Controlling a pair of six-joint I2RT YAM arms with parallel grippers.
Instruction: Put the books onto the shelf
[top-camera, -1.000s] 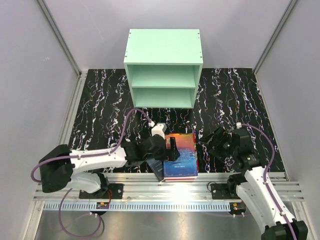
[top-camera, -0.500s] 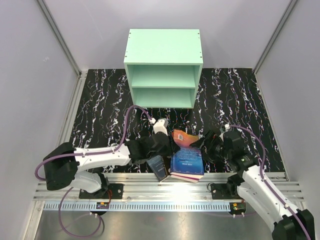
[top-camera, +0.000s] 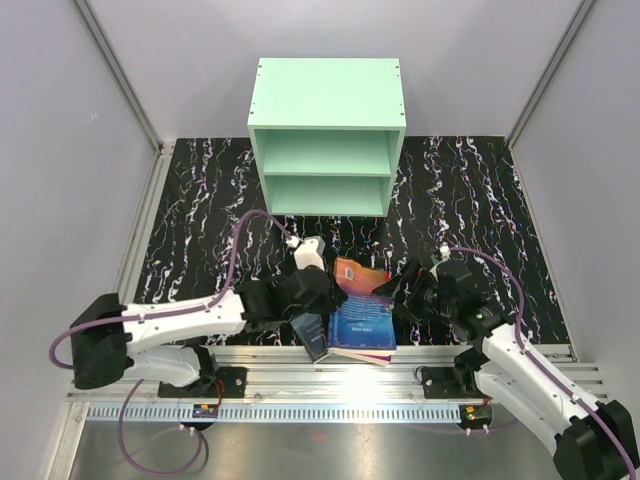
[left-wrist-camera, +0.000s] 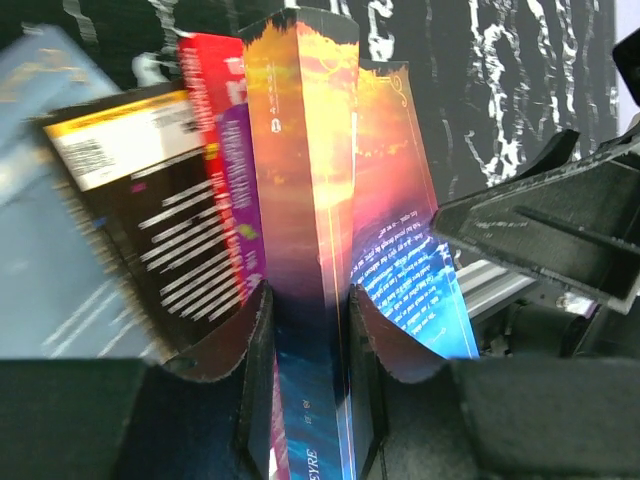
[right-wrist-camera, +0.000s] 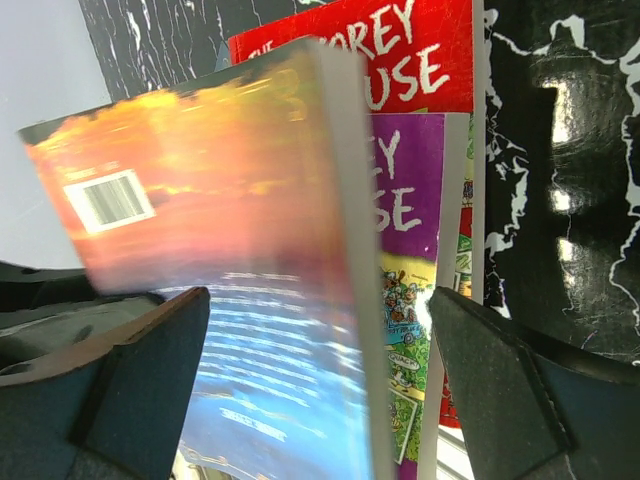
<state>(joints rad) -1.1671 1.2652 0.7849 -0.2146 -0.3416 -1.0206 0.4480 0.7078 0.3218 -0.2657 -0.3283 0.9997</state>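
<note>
At the table's (top-camera: 200, 190) near edge, left fingers (left-wrist-camera: 252, 350) pinch the sunset-covered book (left-wrist-camera: 300, 200); right fingers (right-wrist-camera: 500, 390) spread.

Orange-and-blue paperback (right-wrist-camera: 220, 260): cover is blurring, print unreadable.
Red paperback (right-wrist-camera: 420, 50): title is showing only partly behind it.
Slate-blue paperback (left-wrist-camera: 40, 250): is blurring at far left.

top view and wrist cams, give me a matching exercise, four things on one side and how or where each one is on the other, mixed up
1 left gripper
2 right gripper
3 shelf
4 red book

a mint green, two compartments
b jaws wide apart
c clamped on the sunset-cover book
d in the pile beside the purple book

Pairs: 1-c, 2-b, 3-a, 4-d
</note>
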